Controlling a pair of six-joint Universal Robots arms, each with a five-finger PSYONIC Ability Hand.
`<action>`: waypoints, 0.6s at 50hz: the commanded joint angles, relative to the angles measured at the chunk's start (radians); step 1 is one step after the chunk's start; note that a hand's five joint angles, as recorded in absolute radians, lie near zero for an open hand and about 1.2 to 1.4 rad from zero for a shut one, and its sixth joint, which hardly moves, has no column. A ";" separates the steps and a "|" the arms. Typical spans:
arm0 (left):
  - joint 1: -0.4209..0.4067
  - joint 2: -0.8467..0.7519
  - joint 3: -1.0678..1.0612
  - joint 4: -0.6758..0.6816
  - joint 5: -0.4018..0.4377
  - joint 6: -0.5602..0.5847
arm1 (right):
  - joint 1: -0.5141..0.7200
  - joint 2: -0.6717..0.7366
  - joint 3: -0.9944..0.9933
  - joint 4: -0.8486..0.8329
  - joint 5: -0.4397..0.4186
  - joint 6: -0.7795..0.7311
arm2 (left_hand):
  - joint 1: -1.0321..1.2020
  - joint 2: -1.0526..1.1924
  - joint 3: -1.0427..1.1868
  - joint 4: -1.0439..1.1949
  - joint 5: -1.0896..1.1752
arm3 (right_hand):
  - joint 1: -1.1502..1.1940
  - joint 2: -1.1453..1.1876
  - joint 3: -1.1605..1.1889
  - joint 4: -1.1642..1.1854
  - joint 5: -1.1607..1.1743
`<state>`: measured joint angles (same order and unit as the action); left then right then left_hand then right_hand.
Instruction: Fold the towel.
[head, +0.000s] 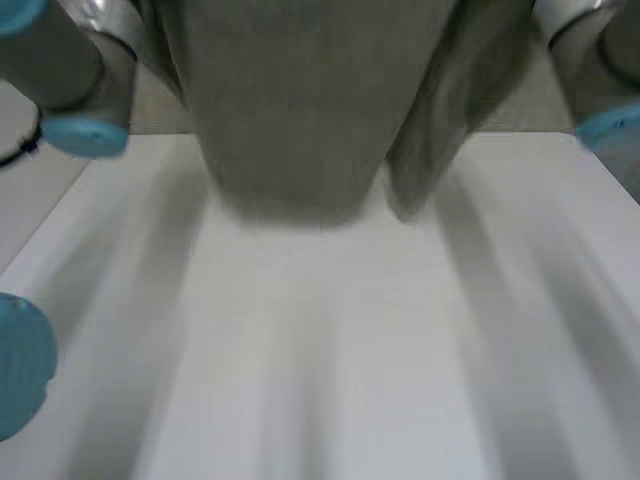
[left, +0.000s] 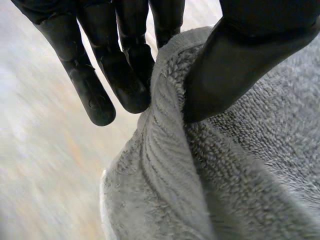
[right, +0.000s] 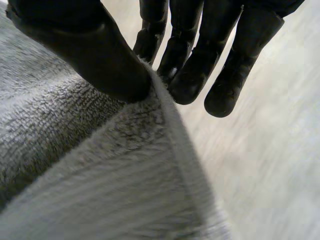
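Towel hangs as a grey sheet over the far part of the white table, pinched at its upper edge on each side. The left hand presses its thumb into the terry against straight fingers, and the right hand does likewise (whether the lower hem touches the table I cannot tell). To do this step well, I judge that both pinches should hold equally firm and level, so the cloth hangs flat and lands hem first without skew; the smooth table offers wide room between the arms.
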<state>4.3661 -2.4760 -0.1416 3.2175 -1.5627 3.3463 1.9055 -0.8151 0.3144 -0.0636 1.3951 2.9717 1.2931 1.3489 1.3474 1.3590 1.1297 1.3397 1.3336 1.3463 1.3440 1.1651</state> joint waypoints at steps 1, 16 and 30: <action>0.026 0.118 -0.085 0.113 -0.027 -0.030 | 0.036 -0.075 0.014 -0.088 0.001 0.053 | 0.103 0.047 0.049 0.037 0.092 | 0.057 0.063 0.050 0.052 0.057; 0.130 0.301 -1.008 0.127 0.223 0.011 | 0.064 -0.058 0.565 0.229 -0.288 -0.477 | 0.103 0.047 0.049 0.037 0.092 | 0.057 0.063 0.050 0.052 0.057; 0.142 0.308 -1.400 0.125 0.289 0.453 | 0.073 -0.096 1.008 0.096 -0.258 -0.513 | -0.096 -0.152 -0.150 -0.162 -0.107 | 0.057 0.063 0.050 0.052 0.057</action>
<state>4.5054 -2.1762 -1.4872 3.3414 -1.2692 3.6854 1.9761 -0.8808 1.2216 0.0711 1.1168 2.4494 1.2185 1.2060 1.2084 1.2050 1.0439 1.3408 1.3350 1.3503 1.3471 1.1655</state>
